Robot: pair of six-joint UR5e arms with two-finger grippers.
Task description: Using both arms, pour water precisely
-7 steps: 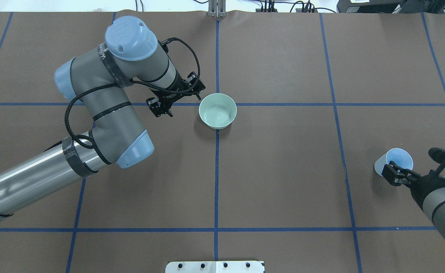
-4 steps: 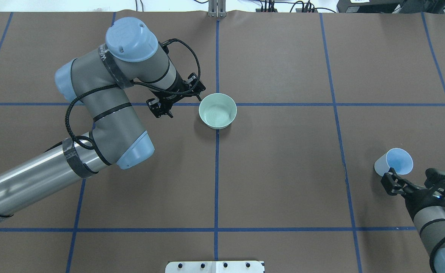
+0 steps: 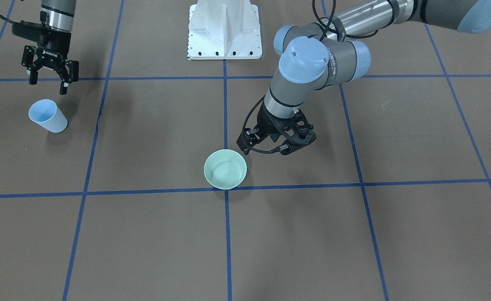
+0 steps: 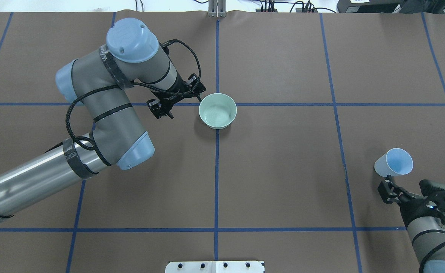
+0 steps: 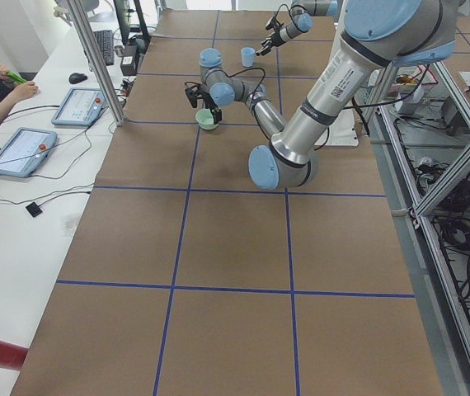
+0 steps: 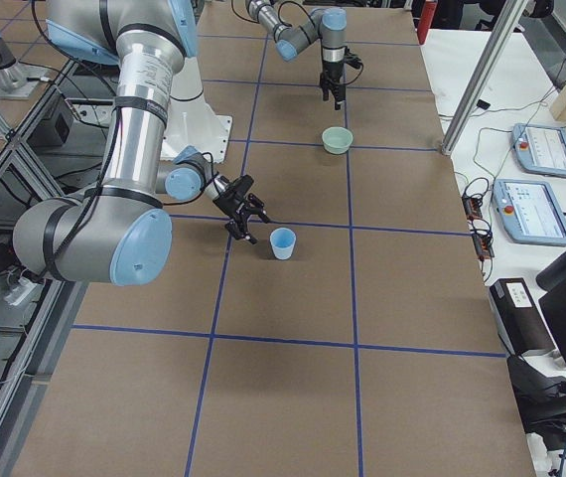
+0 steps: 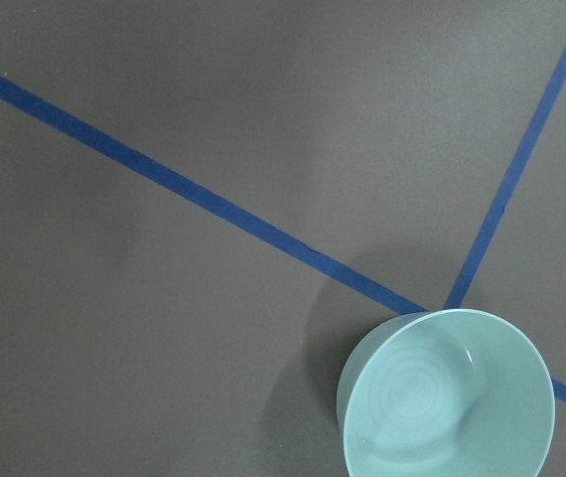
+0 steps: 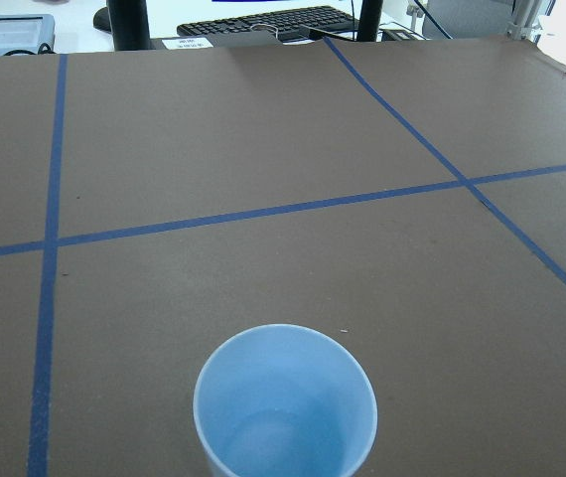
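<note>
A pale green bowl (image 4: 217, 110) stands upright near the table's middle and shows in the front view (image 3: 225, 169) and the left wrist view (image 7: 449, 397). Its inside shows faint rings and a glint that may be the water. No stream shows. My left gripper (image 4: 179, 104) is open and empty just left of the bowl, apart from it (image 3: 264, 149). A light blue cup (image 4: 395, 162) stands upright at the right, also in the right wrist view (image 8: 285, 402). My right gripper (image 4: 386, 191) (image 3: 47, 85) is open and empty, a short way behind the cup.
The white pedestal (image 3: 224, 29) stands at the robot's edge of the table. Blue tape lines (image 4: 217, 170) cross the brown cover. Tablets (image 6: 536, 209) and a keyboard (image 8: 263, 22) lie on the operators' side bench beyond the table.
My right gripper has come down toward the table near the blue cup, leaving the cup standing. The left arm and the bowl have barely moved.
</note>
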